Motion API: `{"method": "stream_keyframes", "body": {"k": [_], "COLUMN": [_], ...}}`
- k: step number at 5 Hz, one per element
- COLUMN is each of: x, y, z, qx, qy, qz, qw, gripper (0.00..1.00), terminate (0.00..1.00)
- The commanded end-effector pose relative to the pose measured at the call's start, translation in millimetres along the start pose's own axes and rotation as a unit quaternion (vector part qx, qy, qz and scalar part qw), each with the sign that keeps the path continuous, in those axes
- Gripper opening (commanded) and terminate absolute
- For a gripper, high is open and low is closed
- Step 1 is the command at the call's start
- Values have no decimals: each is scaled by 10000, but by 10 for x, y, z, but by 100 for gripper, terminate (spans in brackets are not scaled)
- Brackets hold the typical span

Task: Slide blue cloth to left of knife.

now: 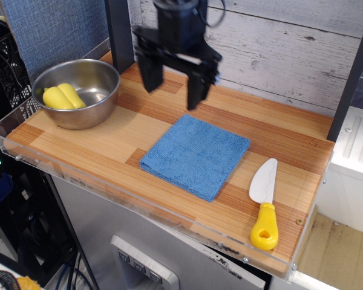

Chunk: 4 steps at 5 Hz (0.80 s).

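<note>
The blue cloth (pixel 195 155) lies flat on the wooden board, in the middle, square and folded. The knife (pixel 264 201) lies to its right near the front right corner, white blade pointing away, yellow handle toward the front edge. A narrow strip of bare board separates cloth and knife. My gripper (pixel 172 84) hangs in the air above the back of the board, behind and above the cloth. Its two black fingers are spread apart and hold nothing.
A steel bowl (pixel 103 96) with a yellow object (pixel 63 96) inside stands at the left end of the board. A dark post (pixel 118 33) rises behind the bowl. A clear plastic lip (pixel 139 205) runs along the front edge. A whitewashed plank wall is behind.
</note>
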<state>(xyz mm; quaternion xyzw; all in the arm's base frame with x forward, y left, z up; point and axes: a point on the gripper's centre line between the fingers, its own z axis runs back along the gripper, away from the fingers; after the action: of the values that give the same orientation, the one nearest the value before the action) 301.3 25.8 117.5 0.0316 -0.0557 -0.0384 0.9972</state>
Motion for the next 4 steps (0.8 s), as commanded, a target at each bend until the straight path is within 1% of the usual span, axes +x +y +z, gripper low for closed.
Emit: {"method": "stream_keyframes", "body": {"k": [1, 2, 3, 4], "x": [-119, -123, -90, -90], "y": [40, 66, 38, 38], "z": [381, 380, 259, 259], "qx": [99, 102, 76, 76], "qy": [-284, -190, 60, 60], "qz": [-30, -52, -121, -121], "qw": [9995, 9998, 9999, 9999], "gripper": [100, 100, 100, 100], "terminate": [0, 0, 0, 0]}}
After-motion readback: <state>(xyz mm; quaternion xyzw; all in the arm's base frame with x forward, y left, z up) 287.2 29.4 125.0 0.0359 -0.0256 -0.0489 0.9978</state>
